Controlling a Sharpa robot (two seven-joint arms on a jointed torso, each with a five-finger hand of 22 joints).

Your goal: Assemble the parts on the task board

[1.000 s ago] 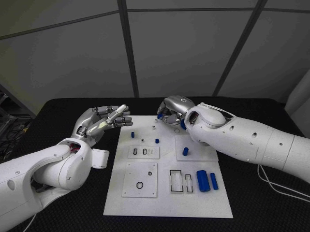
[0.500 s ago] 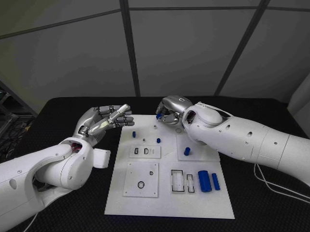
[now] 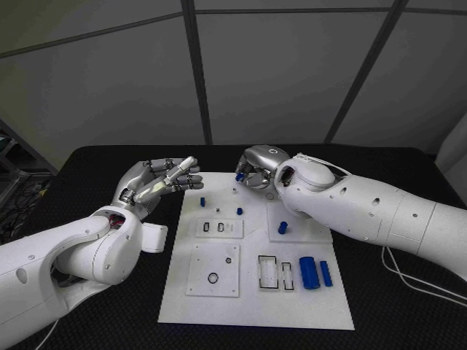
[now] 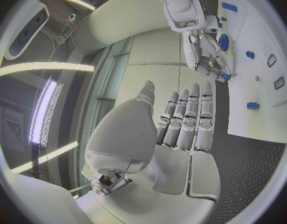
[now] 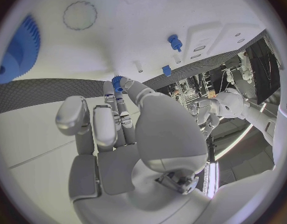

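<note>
Fingers (image 5: 118,92) pinch small blue part (image 5: 116,83) | flat white task board (image 3: 252,306)

No writing, label, brand mark or number can be read anywhere on the white task board (image 3: 252,299), on the blue parts (image 3: 308,272) lying on it, or on the black desk (image 3: 401,306) beneath.

White task board (image 3: 256,302) (flat, mid-table) with scattered blue parts (image 3: 308,273).

Dim scene, strong fisheye distortion
</note>
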